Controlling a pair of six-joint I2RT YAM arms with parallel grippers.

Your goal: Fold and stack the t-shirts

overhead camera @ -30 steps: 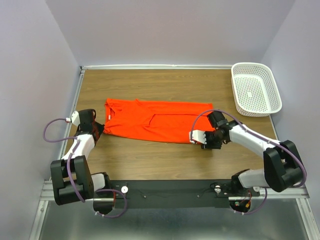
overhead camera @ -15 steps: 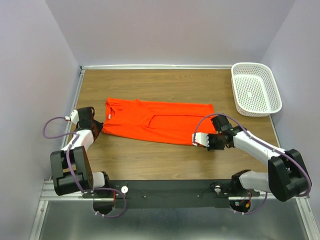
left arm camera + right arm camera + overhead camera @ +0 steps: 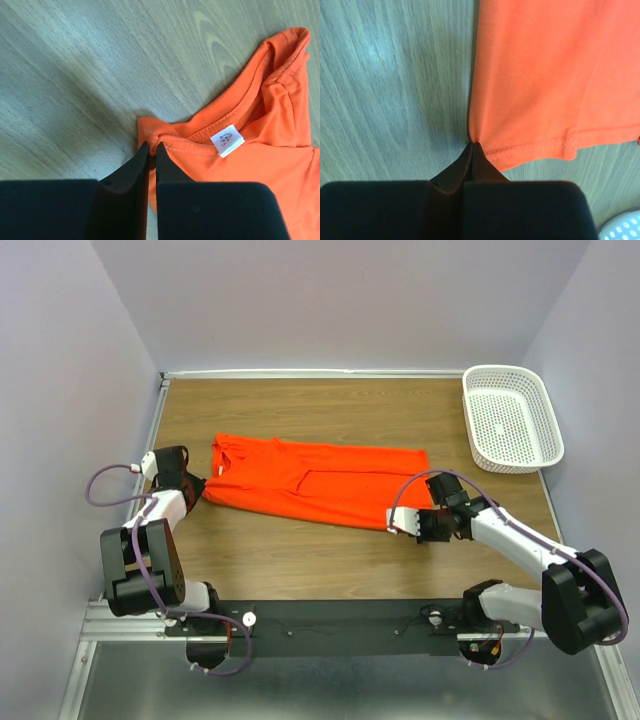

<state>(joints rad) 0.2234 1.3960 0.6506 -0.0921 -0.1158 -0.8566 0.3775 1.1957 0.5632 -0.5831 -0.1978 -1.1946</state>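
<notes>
Our right hand (image 3: 471, 146) just snapped shut on the t-shirt (image 3: 310, 483) hem corner; left hand (image 3: 152, 146) still pinches the collar end, so both ends look ready to lift

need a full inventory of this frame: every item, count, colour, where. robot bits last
t-shirt: one, bright orange-red, lying folded lengthwise across the middle of the table, collar end to the left
neck label: one, white, sewn inside the collar
basket: one, white perforated plastic, far right corner, nothing in it
table: one, brown wood grain, under everything
arms: two, white and black, bases at the near edge
cables: one loop on each arm, purple
left gripper: one, black fingers, pinching the shirt's edge by the collar
right gripper: one, black fingers, shut on the near hem corner at the shirt's right end
</notes>
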